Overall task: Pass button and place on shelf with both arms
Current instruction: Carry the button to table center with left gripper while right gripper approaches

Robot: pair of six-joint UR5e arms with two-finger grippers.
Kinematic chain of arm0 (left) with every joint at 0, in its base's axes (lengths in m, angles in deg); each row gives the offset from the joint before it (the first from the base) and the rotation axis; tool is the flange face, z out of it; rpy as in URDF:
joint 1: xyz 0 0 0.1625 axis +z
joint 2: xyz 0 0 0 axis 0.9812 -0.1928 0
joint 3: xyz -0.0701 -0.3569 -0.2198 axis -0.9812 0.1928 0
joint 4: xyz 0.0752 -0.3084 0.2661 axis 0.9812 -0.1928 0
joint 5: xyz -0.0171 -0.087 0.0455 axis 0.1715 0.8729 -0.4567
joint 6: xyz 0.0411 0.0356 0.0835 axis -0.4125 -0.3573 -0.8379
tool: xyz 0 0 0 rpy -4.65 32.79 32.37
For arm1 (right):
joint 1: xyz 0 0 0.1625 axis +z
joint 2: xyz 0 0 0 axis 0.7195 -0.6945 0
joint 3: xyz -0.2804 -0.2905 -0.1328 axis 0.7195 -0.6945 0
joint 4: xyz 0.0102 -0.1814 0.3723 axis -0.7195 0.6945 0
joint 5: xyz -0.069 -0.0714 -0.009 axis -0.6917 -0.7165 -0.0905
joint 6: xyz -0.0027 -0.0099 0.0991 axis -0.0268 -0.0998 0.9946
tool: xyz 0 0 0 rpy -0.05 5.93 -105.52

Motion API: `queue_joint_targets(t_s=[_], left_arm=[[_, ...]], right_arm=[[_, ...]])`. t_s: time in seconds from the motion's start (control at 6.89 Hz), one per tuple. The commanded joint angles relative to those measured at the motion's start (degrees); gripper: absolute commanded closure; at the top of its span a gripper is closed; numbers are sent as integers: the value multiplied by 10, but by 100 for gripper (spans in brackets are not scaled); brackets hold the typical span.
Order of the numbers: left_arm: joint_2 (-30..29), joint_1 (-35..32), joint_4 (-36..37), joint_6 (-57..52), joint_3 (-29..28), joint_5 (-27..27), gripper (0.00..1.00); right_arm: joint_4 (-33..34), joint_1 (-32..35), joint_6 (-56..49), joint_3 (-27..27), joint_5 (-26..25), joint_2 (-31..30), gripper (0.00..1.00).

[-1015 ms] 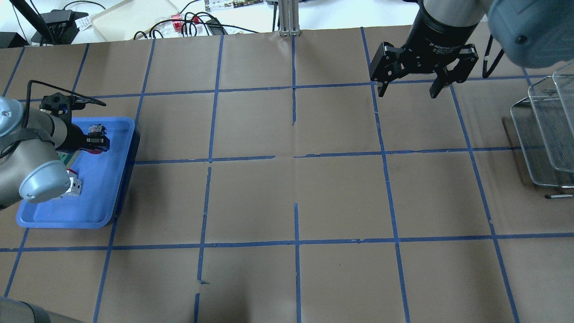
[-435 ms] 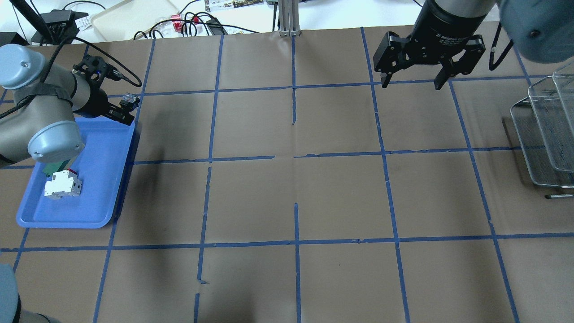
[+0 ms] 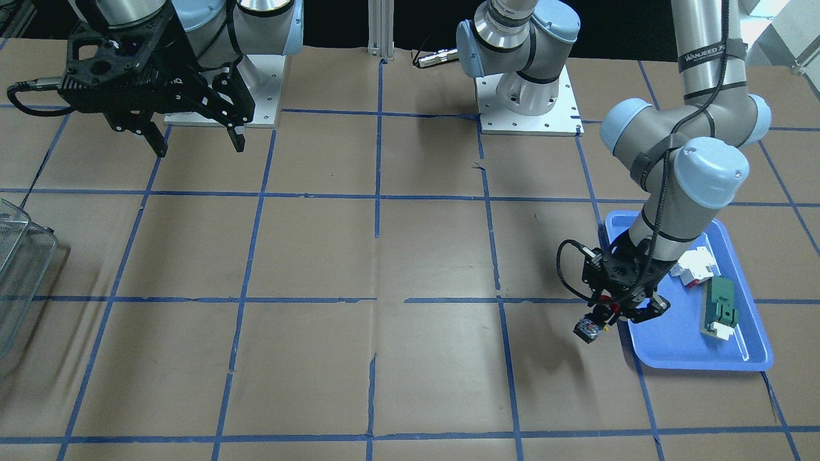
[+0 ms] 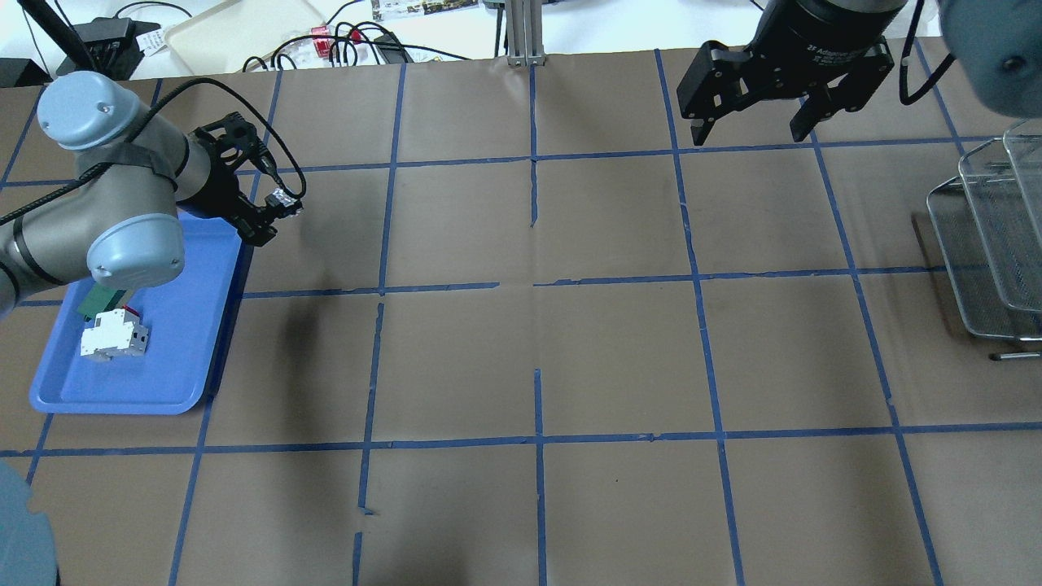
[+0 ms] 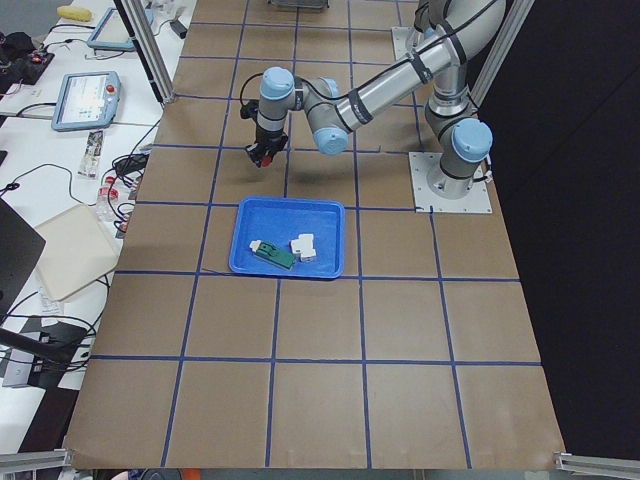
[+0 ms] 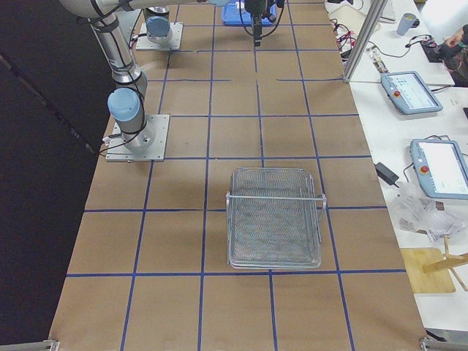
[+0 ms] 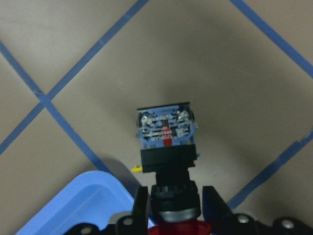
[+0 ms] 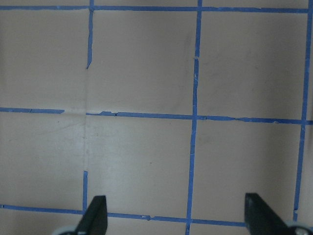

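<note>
Between the jaws of the left claw, the button, blue base outward.

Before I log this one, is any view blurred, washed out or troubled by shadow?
Left wrist view: the button is sharp, the blue tray corner soft. Right wrist view: pale, right end effector tips blurred. Overhead view: the left arm throws a soft shadow on the brown paper.

Gridded table: blue tray, wire shelf
</note>
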Motion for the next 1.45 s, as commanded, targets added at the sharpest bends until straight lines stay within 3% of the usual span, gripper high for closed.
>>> queue_joint_targets(t_s=[0.0, 0.15, 0.29, 0.58, 0.73, 1.02, 1.31], left_arm=[[-7, -63, -1, -29, -3, 2, 100], [-11, -82, -1, -29, -2, 49, 100], [-10, -105, -2, -23, -1, 137, 100], [-2, -184, 2, 5, -8, 176, 100], [-1, -196, 2, 49, -8, 269, 100], [23, -214, -1, 60, -11, 366, 100], [51, -244, 4, 60, -14, 374, 100]], right_arm=[[-1, 2, -105, 7, 10, -2, 0], [4, 3, -179, 5, 28, 3, 0], [3, 1, -240, 6, 74, 6, 0], [4, -6, -362, 7, 76, 15, 0], [12, -7, -425, 7, 78, 19, 0], [42, 3, -453, 31, 78, 52, 0], [105, -6, -590, 69, 125, 62, 0]])
